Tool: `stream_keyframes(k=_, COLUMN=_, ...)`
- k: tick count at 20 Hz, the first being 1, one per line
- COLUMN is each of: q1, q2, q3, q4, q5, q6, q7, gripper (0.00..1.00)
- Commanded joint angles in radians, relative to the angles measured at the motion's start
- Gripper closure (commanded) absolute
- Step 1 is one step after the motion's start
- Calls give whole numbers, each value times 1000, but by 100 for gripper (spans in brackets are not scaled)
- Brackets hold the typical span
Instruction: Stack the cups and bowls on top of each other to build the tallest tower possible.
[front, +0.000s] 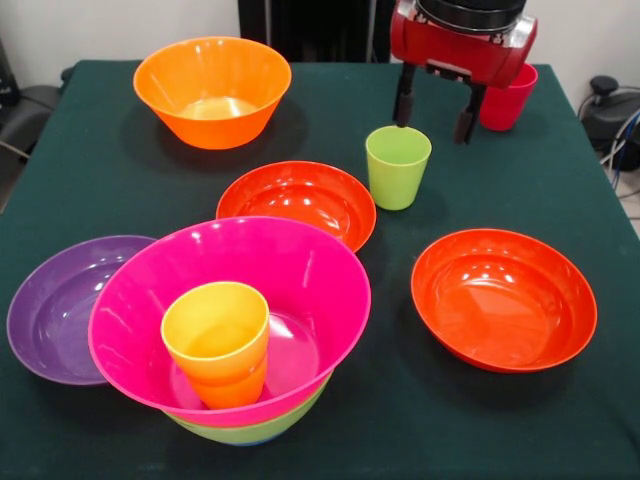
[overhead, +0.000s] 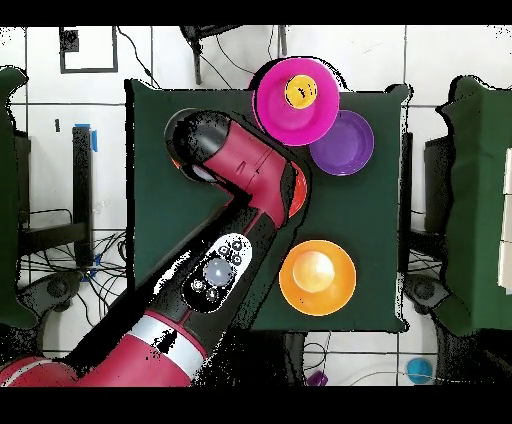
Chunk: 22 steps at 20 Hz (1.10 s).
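The red and black gripper (front: 435, 112) hangs with its fingers spread well above and in front of the upright lime green plastic cup (front: 397, 166), touching nothing.

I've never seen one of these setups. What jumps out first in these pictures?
The big magenta bowl at the table's near edge grabs the eye: it sits nested in a green bowl and holds a yellow cup. Behind it, the red arm's open pincer hangs well above and in front of a lime green cup, with a deep orange bowl at the far left.
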Motion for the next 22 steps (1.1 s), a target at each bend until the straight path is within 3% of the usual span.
stream_keyframes(k=1, q1=-7, q2=27, q3=168, q4=75, q5=-79, q6=-75, q7=125, gripper=0)
stream_keyframes(k=22, q1=3, q2=10, q3=207, q4=135, q5=-84, q6=-143, q7=141, gripper=0)
